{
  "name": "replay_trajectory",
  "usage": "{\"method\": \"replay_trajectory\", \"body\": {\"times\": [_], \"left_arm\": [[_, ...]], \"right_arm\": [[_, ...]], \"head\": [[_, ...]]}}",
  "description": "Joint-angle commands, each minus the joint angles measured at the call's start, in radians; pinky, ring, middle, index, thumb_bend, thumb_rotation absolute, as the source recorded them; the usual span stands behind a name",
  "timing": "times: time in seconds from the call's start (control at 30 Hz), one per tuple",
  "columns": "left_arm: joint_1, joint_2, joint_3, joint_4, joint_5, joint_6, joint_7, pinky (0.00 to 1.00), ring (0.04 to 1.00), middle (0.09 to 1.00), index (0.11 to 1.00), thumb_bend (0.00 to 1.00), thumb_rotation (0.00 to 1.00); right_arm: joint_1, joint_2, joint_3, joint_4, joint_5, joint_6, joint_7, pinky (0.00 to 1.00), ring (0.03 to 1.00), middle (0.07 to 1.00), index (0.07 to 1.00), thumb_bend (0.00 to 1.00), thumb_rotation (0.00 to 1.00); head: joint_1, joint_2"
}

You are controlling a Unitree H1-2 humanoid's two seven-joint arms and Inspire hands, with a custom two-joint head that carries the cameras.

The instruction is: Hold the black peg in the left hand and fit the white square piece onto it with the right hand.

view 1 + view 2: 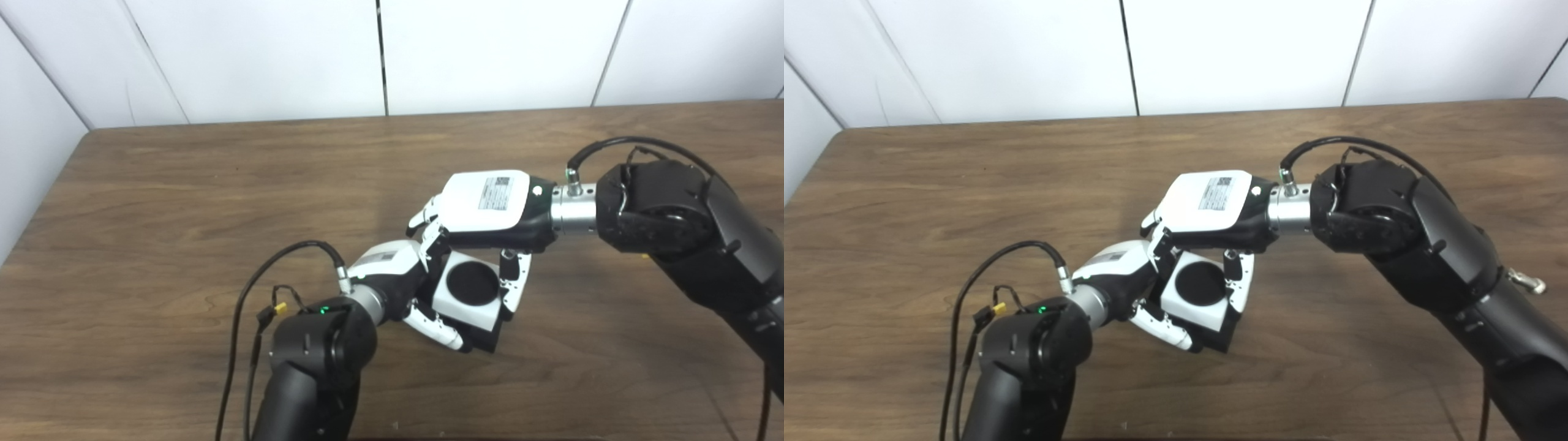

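Observation:
The white square piece [454,307] is held above the table's middle, tilted toward the camera. A black disc [471,283] fills its round centre; I take it for the end of the black peg. More of the peg [487,340] sticks out black under the piece's lower right edge. My left hand [398,275] comes from the lower left, its fingers [438,327] curled under the piece onto that black part. My right hand [487,205] reaches over from the right, shut on the piece, with fingers on its left side and the thumb [511,285] on its right side.
The brown wooden table [184,202] runs back to a white panelled wall. A black cable [245,300] loops off my left wrist, and another arcs over the right wrist [637,142]. The table's left edge [37,214] is far from my hands.

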Motion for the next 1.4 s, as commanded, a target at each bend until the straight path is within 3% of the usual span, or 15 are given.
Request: {"method": "replay_trajectory", "body": {"times": [0.0,0.27,0.5,0.63,0.87,0.93,1.1,1.23,1.37], "left_arm": [[0.006,0.029,0.016,-0.012,-0.023,0.006,-0.052,1.0,1.0,0.987,0.985,1.0,0.4],[0.013,0.114,0.059,-0.045,-0.02,0.015,-0.054,1.0,1.0,0.98,0.984,1.0,0.36],[0.002,0.203,0.013,-0.077,-0.008,0.016,-0.054,1.0,1.0,0.982,0.993,1.0,0.39],[0.002,0.221,0.009,-0.088,0.002,0.016,-0.054,0.99,1.0,0.975,0.991,1.0,0.41],[0.015,0.189,0.092,-0.119,0.01,0.016,-0.054,1.0,1.0,0.979,1.0,1.0,0.39],[0.019,0.183,0.12,-0.133,0.0,0.016,-0.054,1.0,1.0,0.984,1.0,1.0,0.43],[0.037,0.175,0.239,-0.17,-0.12,0.015,-0.053,0.95,1.0,0.998,1.0,1.0,0.51],[0.046,0.181,0.332,-0.18,-0.234,0.016,-0.053,0.81,0.974,0.995,1.0,1.0,0.5],[0.081,0.182,0.446,-0.171,-0.397,0.016,0.006,0.83,0.972,0.986,1.0,1.0,0.55]], "right_arm": [[-0.063,-0.005,-0.031,-0.04,0.033,0.034,0.01,0.83,0.885,0.813,0.746,1.0,0.34],[-0.102,-0.024,-0.054,-0.056,0.059,0.097,0.064,0.85,0.921,0.853,0.789,1.0,0.38],[-0.112,-0.028,-0.055,-0.063,0.049,0.131,0.094,0.87,0.952,0.881,0.814,1.0,0.36],[-0.111,-0.024,-0.063,-0.063,0.031,0.143,0.095,0.88,0.958,0.885,0.826,1.0,0.36],[-0.122,-0.038,-0.087,-0.044,0.02,0.154,0.094,0.91,0.987,0.909,0.875,1.0,0.39],[-0.12,-0.046,-0.095,-0.041,0.018,0.174,0.1,0.92,0.997,0.925,0.889,1.0,0.39],[-0.101,-0.069,-0.127,0.003,0.045,0.215,0.095,0.95,1.0,0.965,0.93,1.0,0.43],[-0.083,-0.096,-0.153,0.025,0.074,0.334,0.127,0.97,1.0,0.995,0.972,1.0,0.47],[-0.038,-0.11,-0.204,0.041,0.126,0.493,0.115,0.93,1.0,0.988,0.981,1.0,0.49]], "head": [[-0.005,-0.001],[-0.001,-0.002],[-0.001,-0.004],[-0.002,-0.01],[-0.005,-0.02],[-0.005,-0.02],[-0.016,-0.029],[-0.022,-0.032],[-0.026,-0.04]]}}
